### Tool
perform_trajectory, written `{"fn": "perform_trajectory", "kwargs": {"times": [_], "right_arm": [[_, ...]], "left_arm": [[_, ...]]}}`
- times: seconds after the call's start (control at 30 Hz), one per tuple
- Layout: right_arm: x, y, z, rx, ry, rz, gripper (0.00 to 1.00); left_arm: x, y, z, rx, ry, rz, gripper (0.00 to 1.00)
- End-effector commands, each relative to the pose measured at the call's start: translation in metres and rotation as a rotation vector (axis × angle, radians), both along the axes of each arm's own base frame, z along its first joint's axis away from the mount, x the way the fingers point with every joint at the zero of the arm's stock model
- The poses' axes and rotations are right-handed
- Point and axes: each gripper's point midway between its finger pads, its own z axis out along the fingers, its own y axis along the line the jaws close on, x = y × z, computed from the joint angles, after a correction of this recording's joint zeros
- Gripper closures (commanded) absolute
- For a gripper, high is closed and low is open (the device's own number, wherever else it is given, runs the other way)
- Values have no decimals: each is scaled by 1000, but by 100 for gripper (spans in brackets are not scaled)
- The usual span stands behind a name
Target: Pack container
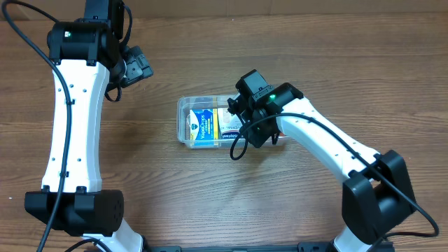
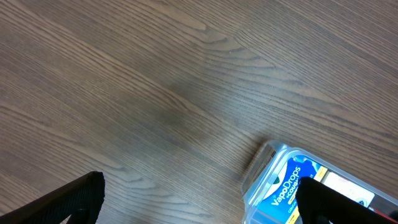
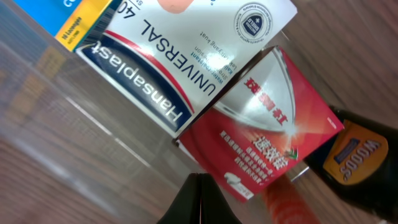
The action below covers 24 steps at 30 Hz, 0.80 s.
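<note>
The container (image 1: pixel 183 119) sits mid-table (image 1: pixel 210 203) and holds a blue VapoDrops box (image 1: pixel 201 126), a Hansaplast box (image 3: pixel 186 56) and a red box (image 3: pixel 267 137). The right gripper (image 1: pixel 246 120) hangs over its right end; it is shut. The left gripper (image 1: pixel 138 66), far-left and well apart, gapes wide, empty.

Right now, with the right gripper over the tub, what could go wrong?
1. The right gripper sits low over the container's crowded right end; the red box lies close between the Hansaplast box and a dark bottle, so a push could wedge or tip it.
2. The left gripper is open and off to the side, so nothing braces the container; it might slide on the table.
</note>
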Motion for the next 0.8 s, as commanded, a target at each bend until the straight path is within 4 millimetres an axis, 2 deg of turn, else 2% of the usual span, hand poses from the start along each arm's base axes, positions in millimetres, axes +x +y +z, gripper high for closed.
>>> {"fn": "perform_trajectory", "kwargs": {"times": [0.0, 0.27, 0.47, 0.67, 0.77], "right_arm": [[-2, 0, -12, -25, 20, 42, 96], [3, 0, -13, -36, -7, 66, 96], [4, -3, -23, -71, 4, 58, 96], [16, 6, -5, -74, -62, 48, 92], [18, 5, -3, -81, -69, 46, 92]], "left_arm": [[2, 0, -5, -3, 13, -14, 0], [2, 0, -5, -3, 13, -14, 0], [2, 0, -5, -3, 14, -14, 0], [2, 0, -5, -3, 14, -14, 0], [2, 0, -5, -3, 14, -14, 0]]}}
